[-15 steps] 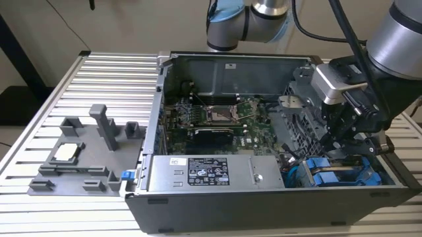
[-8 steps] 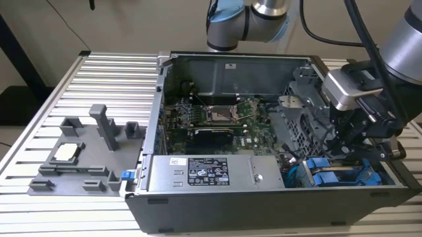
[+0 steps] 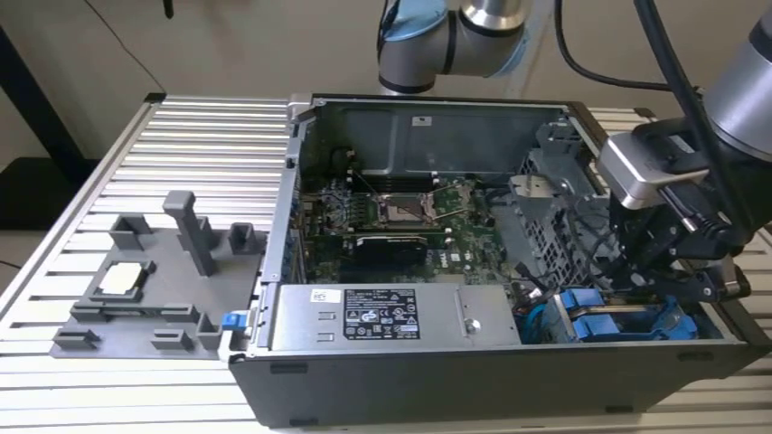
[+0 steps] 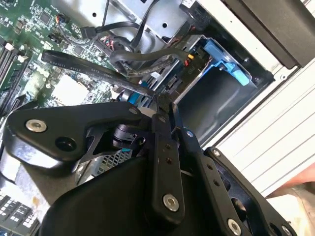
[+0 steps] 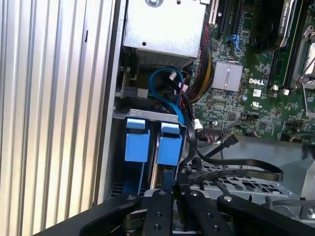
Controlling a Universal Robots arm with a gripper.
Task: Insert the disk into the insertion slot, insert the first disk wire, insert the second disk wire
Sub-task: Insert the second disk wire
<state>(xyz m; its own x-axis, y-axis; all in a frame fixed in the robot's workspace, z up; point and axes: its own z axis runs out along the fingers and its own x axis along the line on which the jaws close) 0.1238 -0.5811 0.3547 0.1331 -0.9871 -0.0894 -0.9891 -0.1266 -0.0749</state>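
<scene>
The disk's bright blue bracket [image 3: 599, 325] sits low in the case's near corner on the exterior view's right. In the first wrist view two blue bracket tabs [image 5: 137, 145] stand side by side inside the insertion slot, under its grey metal rim [image 5: 147, 114]. My gripper [image 3: 639, 285] reaches down into the case just above them. Its black fingers [image 4: 162, 147] are drawn together, and their tips [image 5: 172, 183] are shut on the end of a flat black disk wire [image 4: 88, 69]. The wire loops away over the perforated cage [image 5: 236, 184].
The open case holds a motherboard [image 3: 386, 212], a grey power-supply box [image 3: 392, 316] and bundled cables [image 5: 199, 73] near the bay. A grey fixture [image 3: 157, 280] with posts stands on the slatted aluminium table [image 3: 193, 145] at the exterior view's left.
</scene>
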